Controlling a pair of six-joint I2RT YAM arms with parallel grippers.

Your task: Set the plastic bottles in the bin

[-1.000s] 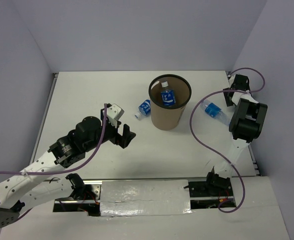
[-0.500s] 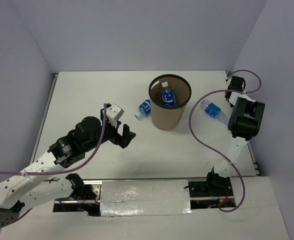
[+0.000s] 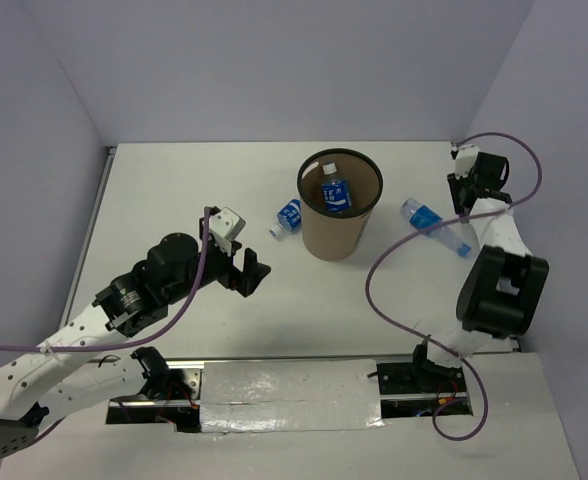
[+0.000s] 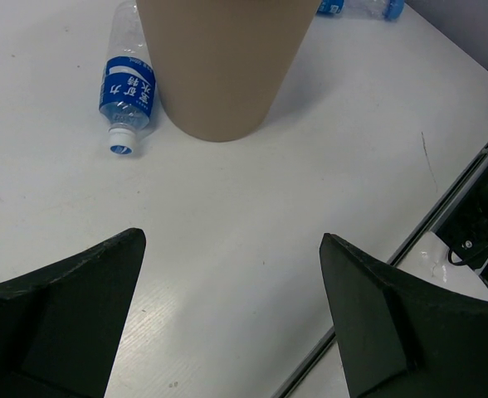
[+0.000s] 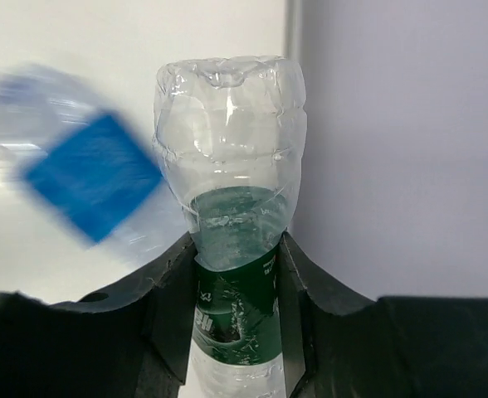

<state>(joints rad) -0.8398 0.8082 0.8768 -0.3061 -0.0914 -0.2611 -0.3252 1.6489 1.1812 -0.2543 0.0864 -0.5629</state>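
Nearest me, the left gripper (image 4: pixel 231 240) hangs with its jaws spread wide, holding nothing. Beyond it, one blue-labelled bottle (image 3: pixel 289 216) lies just beside the bin (image 3: pixel 340 242), and a second bottle (image 3: pixel 335 195) sits inside. A third bottle (image 3: pixel 431 222) lies to the right. In the far corner, the right gripper (image 5: pixel 237 249) is clamped on a green-labelled bottle (image 5: pixel 231 141).

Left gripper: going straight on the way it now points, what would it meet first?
Likely the bin, its lower wall centred ahead of the open left gripper; the lying bottle sits off to the side. Depth is unclear.
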